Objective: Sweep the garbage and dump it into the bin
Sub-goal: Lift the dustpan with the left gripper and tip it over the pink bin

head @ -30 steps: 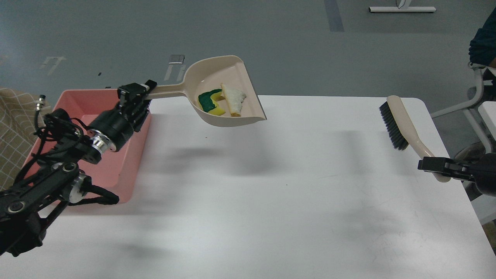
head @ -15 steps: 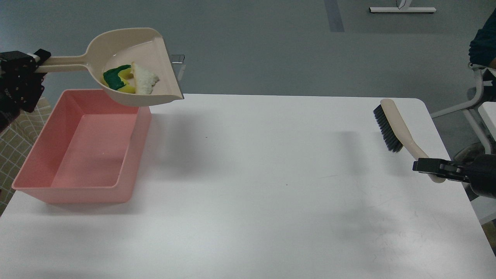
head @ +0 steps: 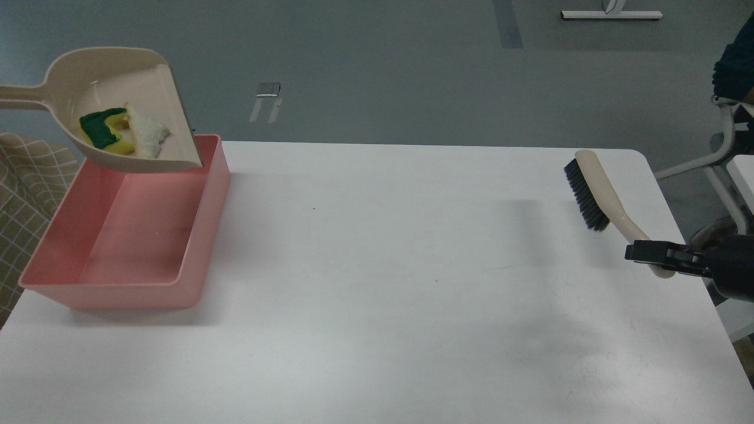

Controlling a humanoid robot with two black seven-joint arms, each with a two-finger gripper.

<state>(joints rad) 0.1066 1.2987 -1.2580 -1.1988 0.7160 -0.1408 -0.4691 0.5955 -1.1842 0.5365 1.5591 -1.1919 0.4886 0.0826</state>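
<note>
The beige dustpan (head: 150,79) hangs in the air over the far end of the pink bin (head: 135,235), at the table's left. In it lie the yellow sponge piece with green top (head: 103,132) and the white bread wedge (head: 147,134). Its handle runs off the left edge of the view, and my left gripper is out of view. My right gripper (head: 639,254) at the right edge is shut on the handle of a beige brush with black bristles (head: 592,188), held just above the table.
The white table (head: 400,282) spans the view. A checked beige cloth (head: 26,200) lies left of the bin. A chair frame (head: 727,147) and part of a person stand past the table's right edge.
The dustpan with both scraps has moved left to above the bin's far end. My left gripper has left the view. The brush has shifted slightly left.
</note>
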